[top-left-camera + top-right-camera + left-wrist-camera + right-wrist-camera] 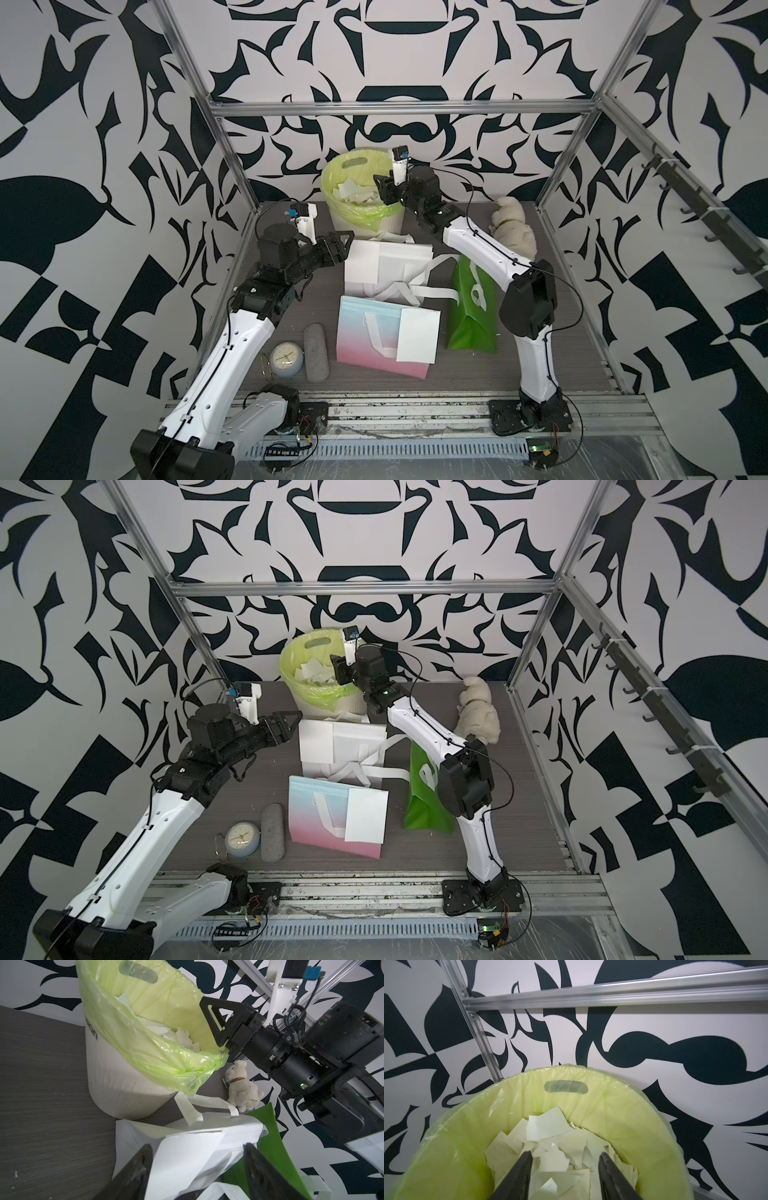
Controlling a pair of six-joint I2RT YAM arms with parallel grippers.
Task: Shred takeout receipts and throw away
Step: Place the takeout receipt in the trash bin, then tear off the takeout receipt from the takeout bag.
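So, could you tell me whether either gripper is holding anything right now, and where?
Nothing is held: the right gripper and left gripper both stand open, empty.

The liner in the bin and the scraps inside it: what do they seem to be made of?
The liner looks like thin, glossy green plastic film: it wrinkles, and the handle slot of the bin shows through it. The scraps look like matte white paper: ragged torn edges, faint printed lines on some.

partly hidden dark lettering (91,1030) on the white bin (116,1088), not legible.
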